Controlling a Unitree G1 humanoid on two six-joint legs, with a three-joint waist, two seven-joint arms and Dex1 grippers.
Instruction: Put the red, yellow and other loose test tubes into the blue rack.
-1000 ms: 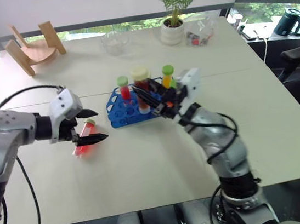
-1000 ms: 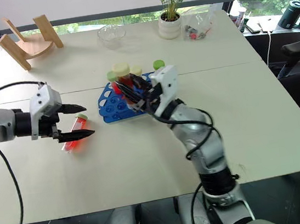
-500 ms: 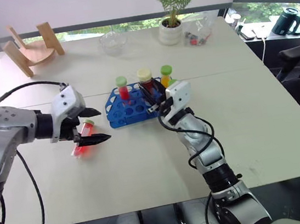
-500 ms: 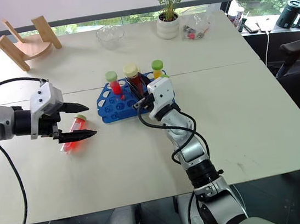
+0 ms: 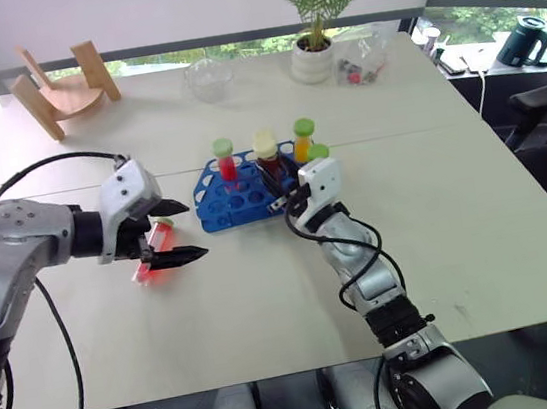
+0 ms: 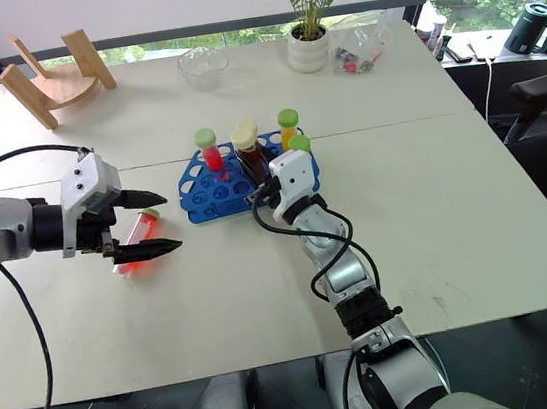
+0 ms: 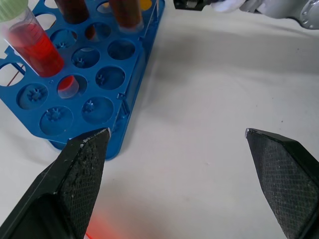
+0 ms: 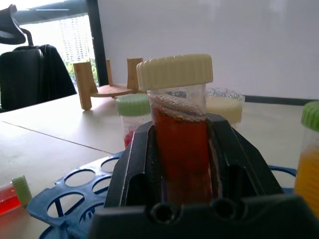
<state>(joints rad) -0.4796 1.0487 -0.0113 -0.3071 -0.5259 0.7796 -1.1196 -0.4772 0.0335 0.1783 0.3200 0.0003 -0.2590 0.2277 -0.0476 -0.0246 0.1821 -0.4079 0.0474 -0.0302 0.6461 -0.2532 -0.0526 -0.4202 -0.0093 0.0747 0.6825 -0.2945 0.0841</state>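
Note:
The blue rack (image 5: 237, 197) stands mid-table with a red tube (image 5: 225, 162) and an orange tube (image 5: 302, 140), both green-capped, upright in it. My right gripper (image 5: 277, 186) is shut on the dark brown tube (image 8: 182, 144) with a cream cap, held upright over the rack's right end; its lower end is hidden by the fingers. Another green cap (image 5: 317, 152) shows beside that hand. A loose red test tube (image 5: 152, 255) lies on the table left of the rack. My left gripper (image 5: 178, 231) hovers open well above the table, the tube off to one side, not between its fingers.
A wooden stand (image 5: 61, 86) sits at the far left corner. A glass bowl (image 5: 208, 77), a potted plant (image 5: 314, 53) and a clear bag (image 5: 365, 59) line the far edge. Bare tabletop lies in front of the rack and to its right.
My right gripper has sunk and gone forward with the brown tube, bringing it down at the rack's right end. The left gripper has stayed near the loose red tube.

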